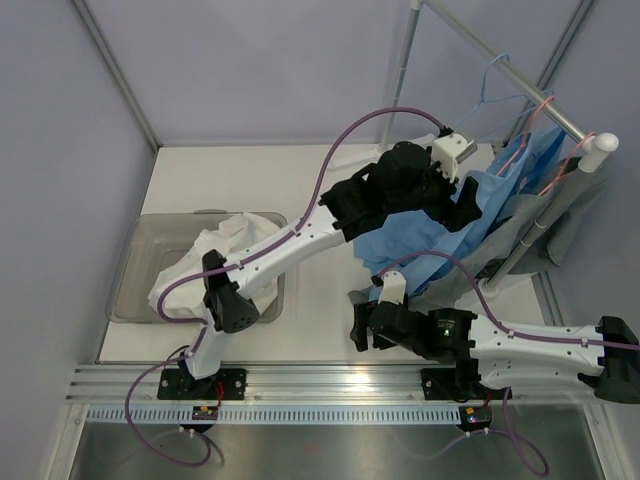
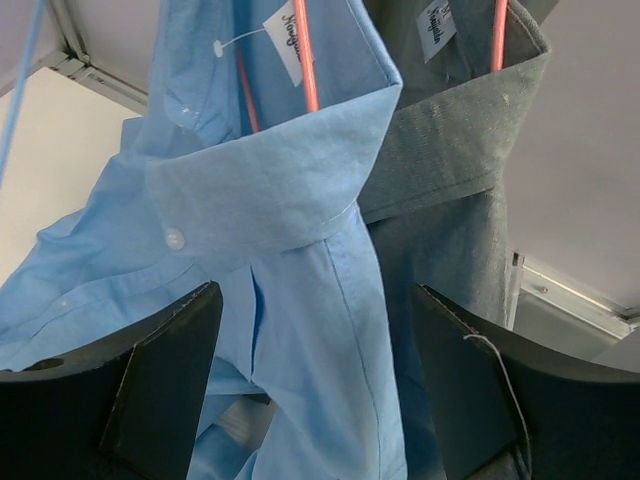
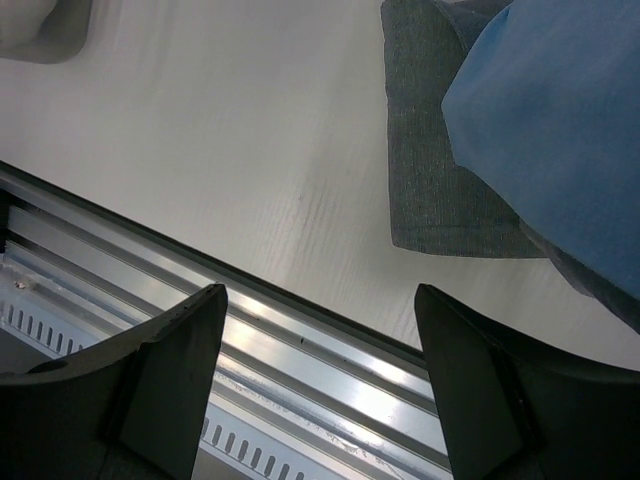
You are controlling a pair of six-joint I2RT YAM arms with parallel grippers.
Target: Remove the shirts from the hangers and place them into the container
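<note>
Matt woven cloth shirts (image 2: 300, 200), glossy pink wire hangers (image 2: 308, 70), translucent plastic container (image 1: 133, 262)

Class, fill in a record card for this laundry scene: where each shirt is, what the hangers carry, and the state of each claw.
White shirt: crumpled in the container, no hanger in it
Light blue shirt: hanging on a pink hanger
Grey shirt: hanging on a second pink hanger, beside the blue one
Light blue hanger: bare, on the rack pole
Left claw: open, jaws either side of the light blue shirt below its collar
Right claw: open, empty, over the table
</note>
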